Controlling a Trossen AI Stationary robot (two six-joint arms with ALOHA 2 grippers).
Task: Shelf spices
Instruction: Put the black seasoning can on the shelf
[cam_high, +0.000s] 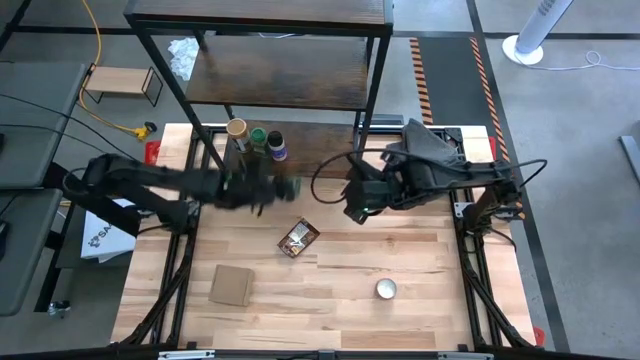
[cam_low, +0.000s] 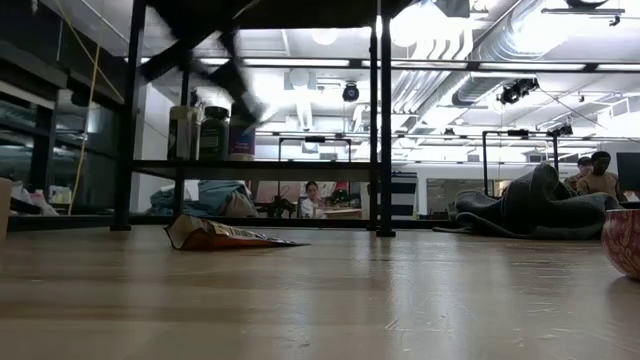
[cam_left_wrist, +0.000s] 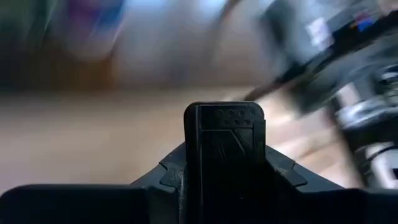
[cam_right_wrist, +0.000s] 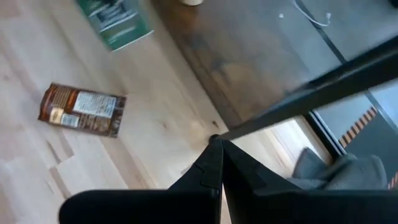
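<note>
Green-faced and dark on top, the small tin (cam_high: 290, 186) sits pinched in the left gripper (cam_high: 272, 188), jaws drawn in on it, above the table (cam_high: 430, 310) at about 11 o'clock from the brown-orange pouch (cam_high: 298, 237). Three jars already stand in a row on the shelf's (cam_high: 280, 85) lowest board: tan-lidded jar (cam_high: 237, 128), green-lidded jar (cam_high: 258, 135), dark-capped jar (cam_high: 276, 140), all roughly at 12 o'clock from the left gripper. I judge this to be the carry of the tin to the shelf. My next move needs a clean approach between the black uprights and a set-down beside the dark-capped jar without nudging the row. The pouch lies flat on the table, unshelved. The right gripper (cam_high: 355, 210), jaws pressed together, waits at 2 o'clock from the pouch.
</note>
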